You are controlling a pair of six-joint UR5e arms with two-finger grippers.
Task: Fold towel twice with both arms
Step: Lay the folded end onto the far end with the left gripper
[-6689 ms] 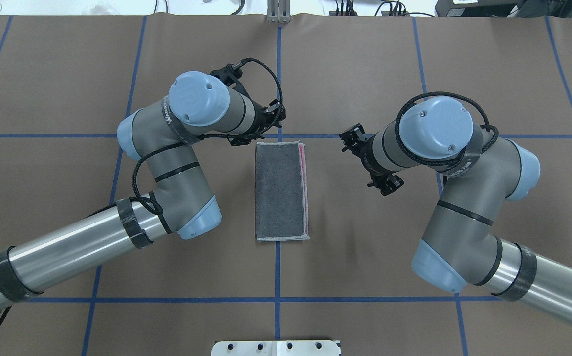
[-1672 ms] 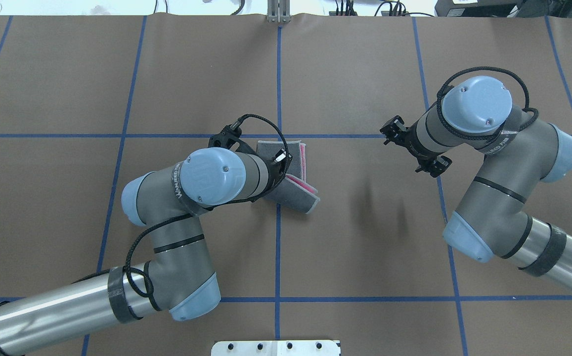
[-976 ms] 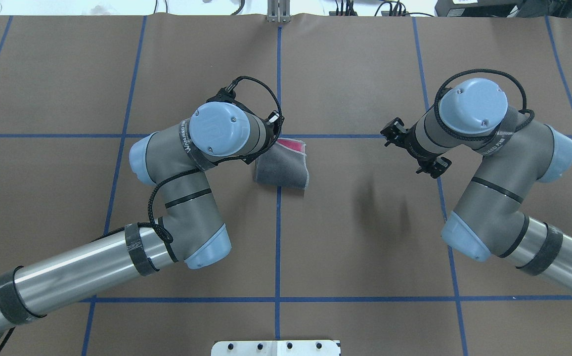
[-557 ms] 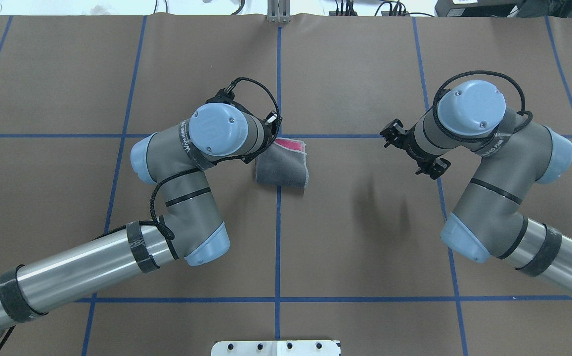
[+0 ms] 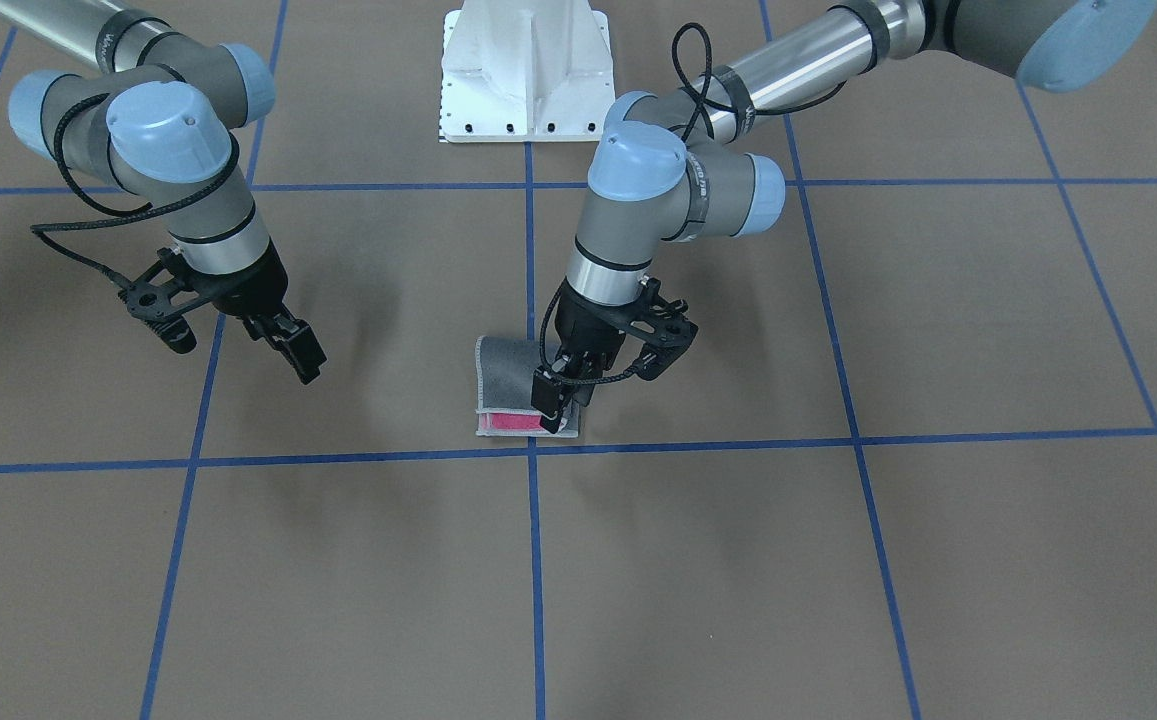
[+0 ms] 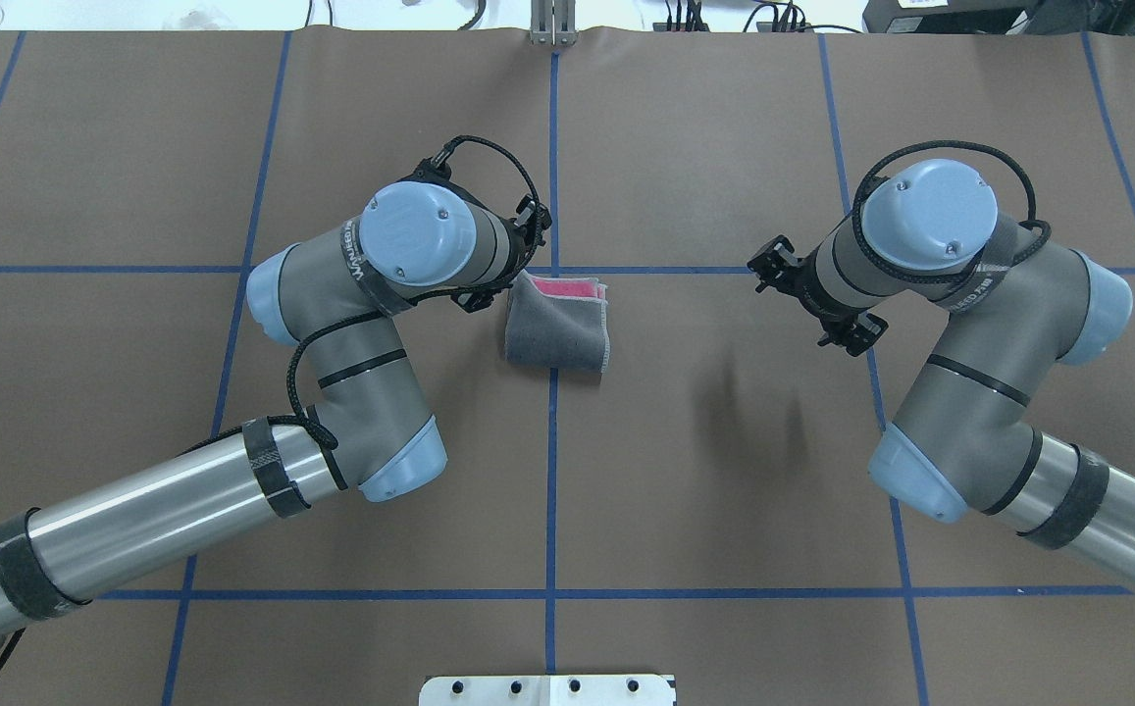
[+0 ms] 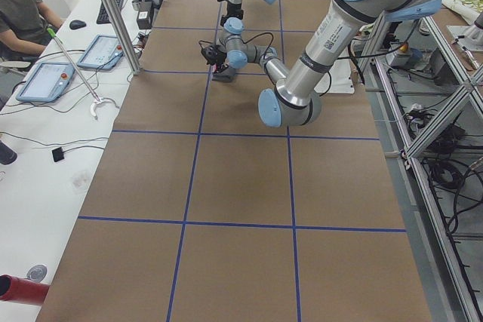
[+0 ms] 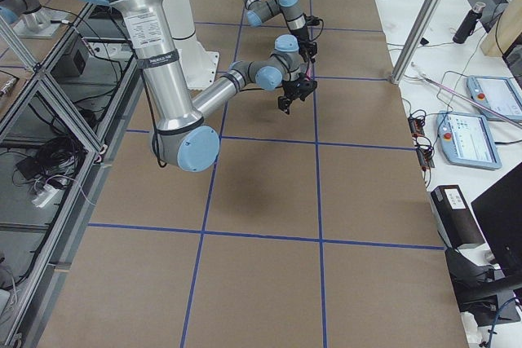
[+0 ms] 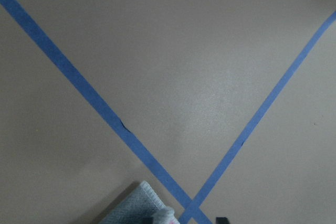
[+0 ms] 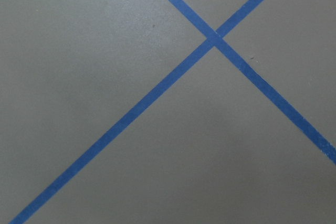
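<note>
Towel [image 6: 555, 329] sitting folded on the worktop [image 6: 724, 510] at the blue tape cross. Left gripper [image 5: 560, 397] just above its corner, jaws about half open; right gripper [image 5: 290, 345] well off, empty, slightly parted.

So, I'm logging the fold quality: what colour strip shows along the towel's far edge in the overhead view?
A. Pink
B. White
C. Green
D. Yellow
A: a pink strip peeks out past the grey top layer of the towel, by the left gripper.
</note>
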